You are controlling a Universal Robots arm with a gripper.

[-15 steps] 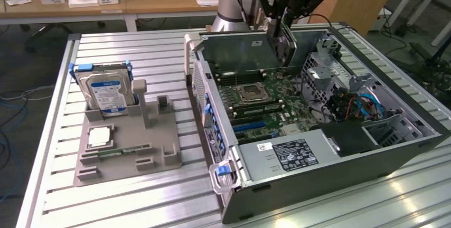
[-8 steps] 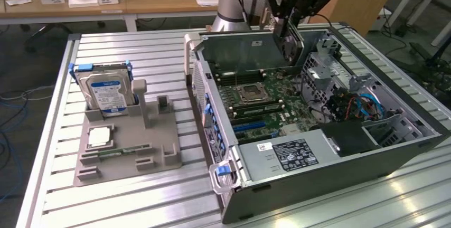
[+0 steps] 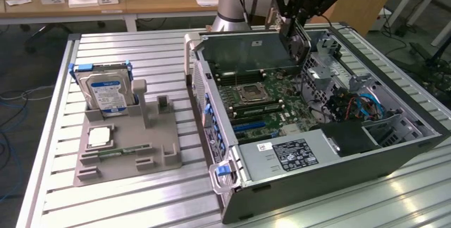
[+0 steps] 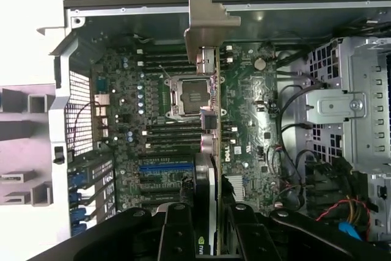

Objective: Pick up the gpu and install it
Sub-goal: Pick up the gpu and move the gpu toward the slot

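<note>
The arm reaches down from above, its claw [image 3: 294,19] clamped on the top edge of the gpu [image 3: 297,46]. The thin dark card hangs upright on edge above the open computer case [image 3: 394,149], over the green motherboard [image 3: 271,98]. On the slatted metal desk [image 3: 141,201], a grey holder [image 3: 127,154] carries a blue-labelled hard drive [image 3: 105,93] standing upright.
</note>
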